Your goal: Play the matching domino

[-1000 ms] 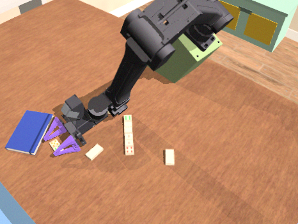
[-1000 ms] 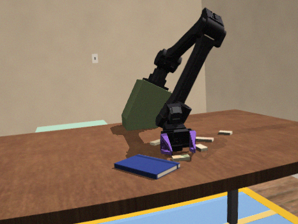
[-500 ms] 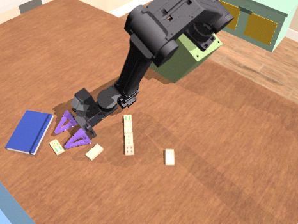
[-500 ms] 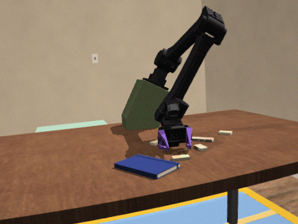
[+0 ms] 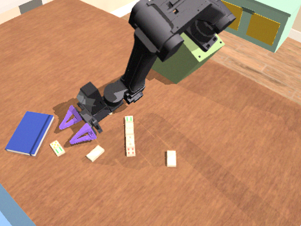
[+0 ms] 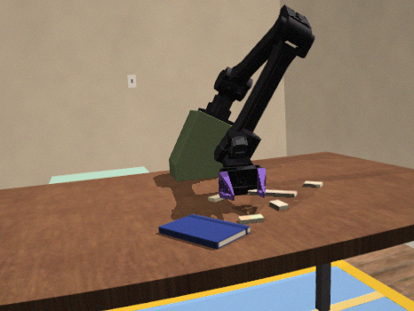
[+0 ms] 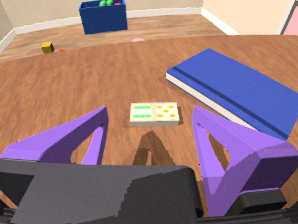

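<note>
On the table (image 5: 226, 155) stands a black arm (image 5: 139, 64), bent down from its green base (image 5: 181, 61) toward the near left. A blue book (image 5: 29, 132) lies flat at the left, well apart from the line (image 5: 130, 136) of face-up dominoes, which runs straight down the middle in the top view, green marks at its far end and red pips at its near end.

The gripper (image 5: 77, 127) hangs just above the wood between the book and the line, its purple fingers (image 5: 69, 119) spread apart with nothing between them. In the wrist view the fingers frame bare wood, and a face-up domino (image 7: 154, 113) lies flat ahead of them, past the fingertips and touching neither, its left half green, the marks on the right half orange. The top view shows this same domino (image 5: 57, 148) just beside the book's near corner, well apart from the line.

Two blank, face-down dominoes rest flat: one (image 5: 95, 153) lies askew between the gripper and the line's near end, clear of both; the other (image 5: 171, 158) lies right of the line, well apart from it.
</note>
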### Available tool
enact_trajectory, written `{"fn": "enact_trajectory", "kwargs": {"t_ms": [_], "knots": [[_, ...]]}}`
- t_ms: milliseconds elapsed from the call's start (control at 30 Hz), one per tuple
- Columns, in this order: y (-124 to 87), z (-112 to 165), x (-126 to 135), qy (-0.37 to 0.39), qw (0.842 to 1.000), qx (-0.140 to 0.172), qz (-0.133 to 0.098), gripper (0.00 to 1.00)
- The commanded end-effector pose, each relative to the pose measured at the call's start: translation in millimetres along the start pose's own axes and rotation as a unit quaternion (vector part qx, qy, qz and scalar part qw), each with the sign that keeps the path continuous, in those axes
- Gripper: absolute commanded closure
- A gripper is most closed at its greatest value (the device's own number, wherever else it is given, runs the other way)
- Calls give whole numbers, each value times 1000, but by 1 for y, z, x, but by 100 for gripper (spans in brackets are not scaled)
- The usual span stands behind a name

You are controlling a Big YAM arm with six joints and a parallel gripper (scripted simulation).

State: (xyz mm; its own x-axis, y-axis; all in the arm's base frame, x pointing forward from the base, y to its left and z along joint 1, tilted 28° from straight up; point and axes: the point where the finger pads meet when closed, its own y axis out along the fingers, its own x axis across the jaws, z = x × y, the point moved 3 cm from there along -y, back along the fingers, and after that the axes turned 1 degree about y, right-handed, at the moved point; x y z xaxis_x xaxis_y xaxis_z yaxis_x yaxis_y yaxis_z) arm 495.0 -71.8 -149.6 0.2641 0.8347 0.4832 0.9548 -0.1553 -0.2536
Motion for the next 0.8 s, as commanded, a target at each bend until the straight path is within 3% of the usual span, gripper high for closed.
{"fn": "enact_trajectory", "kwargs": {"t_ms": [0,200,233,533,767], "knots": [[0,-38,1,0,999,-40,-5,29],[0,-38,1,0,999,-40,-5,29],[-2,-24,0,3,1000,-21,0,29],[-6,-46,1,0,999,-39,-5,29],[-6,-46,1,0,999,-39,-5,29]]}}
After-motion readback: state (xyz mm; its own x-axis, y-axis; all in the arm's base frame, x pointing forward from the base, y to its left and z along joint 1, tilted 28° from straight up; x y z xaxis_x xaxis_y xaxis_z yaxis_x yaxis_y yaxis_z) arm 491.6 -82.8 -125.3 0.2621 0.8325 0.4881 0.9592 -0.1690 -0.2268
